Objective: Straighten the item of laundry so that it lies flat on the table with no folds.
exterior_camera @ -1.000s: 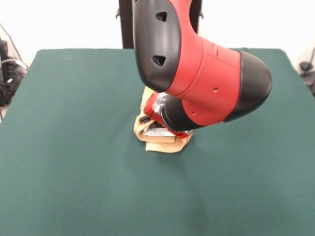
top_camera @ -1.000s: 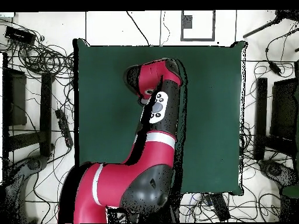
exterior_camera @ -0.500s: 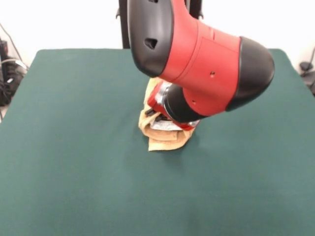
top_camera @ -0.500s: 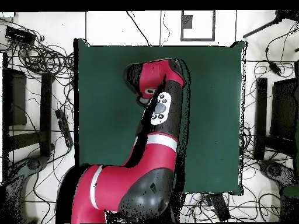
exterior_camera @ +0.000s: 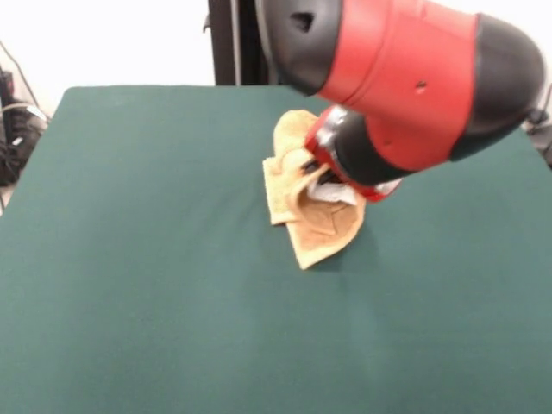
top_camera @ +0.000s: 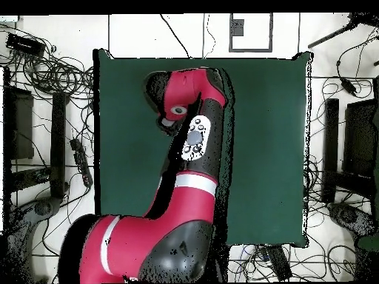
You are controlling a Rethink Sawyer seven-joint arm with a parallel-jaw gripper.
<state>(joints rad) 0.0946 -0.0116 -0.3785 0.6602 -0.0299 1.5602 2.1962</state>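
Towel (exterior_camera: 312, 217) hanging bunched from claw over middle of table (exterior_camera: 129, 285), leaning toward far half; several folds overlapping, one pointed corner trailing toward camera. Flattening looking barely begun: no open single layer showing, whole cloth remaining to be spread.

Claw (exterior_camera: 317, 183) sitting right at towel's upper folds, cloth appearing to be bunching up around it, wrist housing hiding fingers. Claw is closed on cloth, not merely pressing into it. In overhead view, arm (top_camera: 194, 140) covering towel entirely.
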